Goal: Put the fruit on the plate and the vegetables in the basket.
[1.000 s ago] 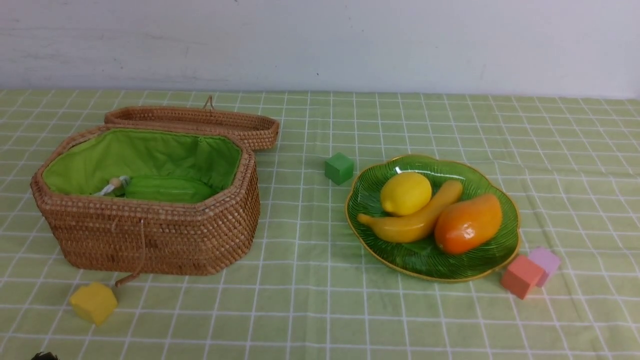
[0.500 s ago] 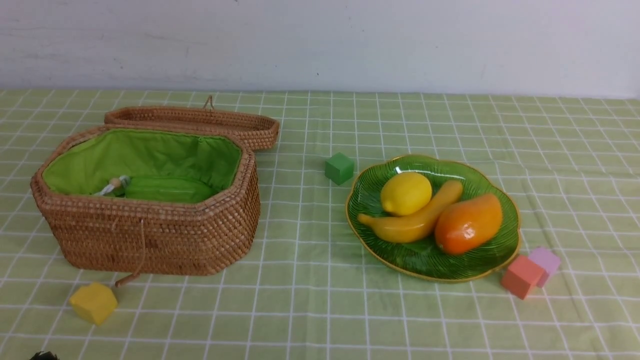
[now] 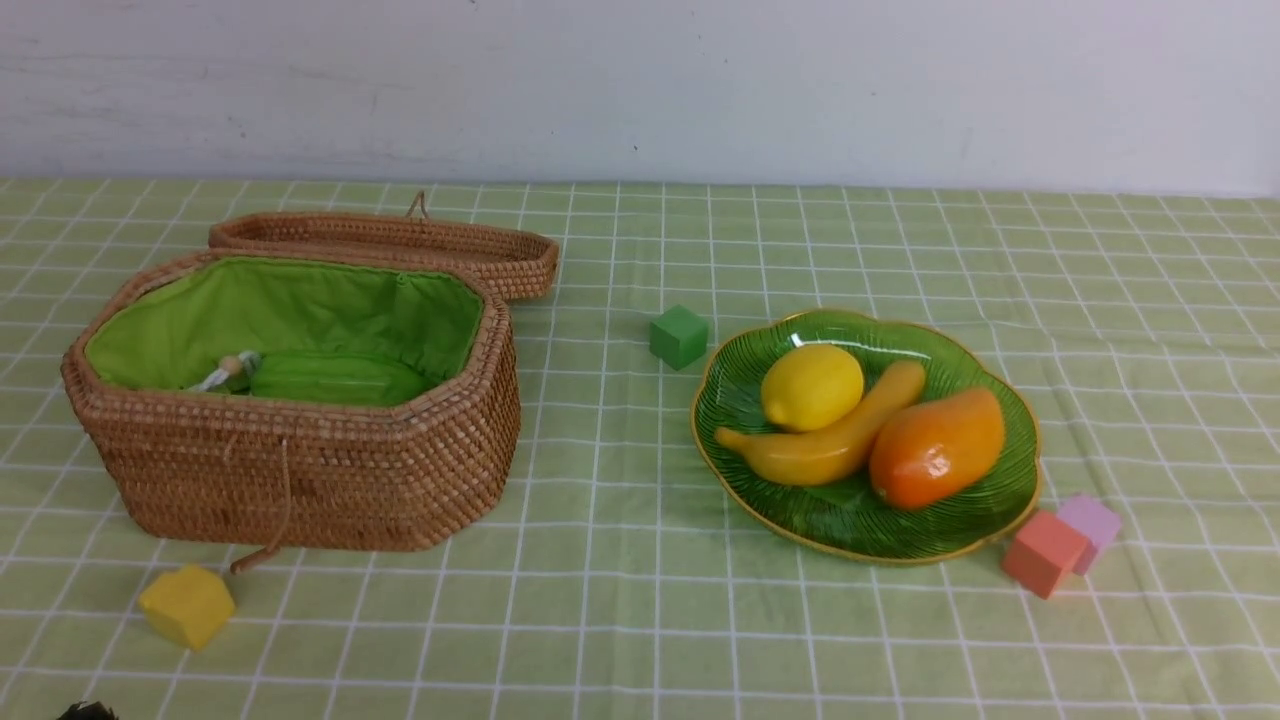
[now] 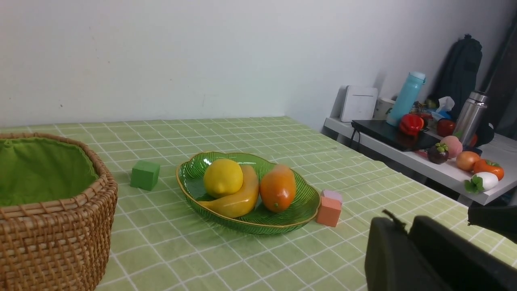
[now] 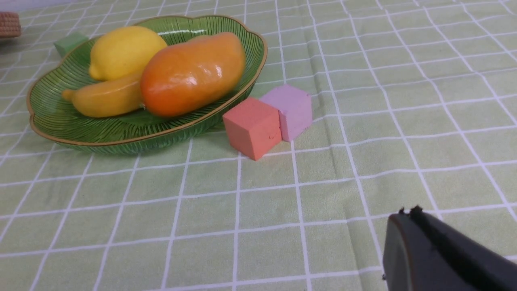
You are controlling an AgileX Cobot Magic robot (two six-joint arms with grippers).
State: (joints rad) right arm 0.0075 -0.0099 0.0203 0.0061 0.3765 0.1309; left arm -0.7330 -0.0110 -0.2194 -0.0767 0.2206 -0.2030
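Front view shows the basket (image 3: 300, 440) standing near the left edge of the table (image 3: 640, 620), its lid (image 3: 400, 245) flipped open behind it and lying flat on the cloth. Inside, against the green lining (image 3: 300, 310), a ridged green gourd (image 3: 335, 380) lies along the bottom beside the white drawstring (image 3: 222, 372); whatever else may be in the basket is hidden by its front wall. Right of the middle sits the plate (image 3: 850, 525), carrying the lemon (image 3: 812, 386) at the back, the banana (image 3: 830, 440) curving under and touching it, and the mango (image 3: 936, 447) touching the banana on the side toward the right edge. A green cube (image 3: 678, 336) rests just beside the plate's far left rim, an orange cube (image 3: 1043, 553) and a purple cube (image 3: 1092, 520) touch each other at its near right rim, and a yellow cube (image 3: 187, 605) lies near the basket's front left corner. Both arms are over the near edge, the left held higher than the right. The left gripper (image 4: 404, 242) has its fingers nearly together and holds nothing. The right gripper (image 5: 408, 226) is clenched and empty, above bare cloth well apart from the cubes.
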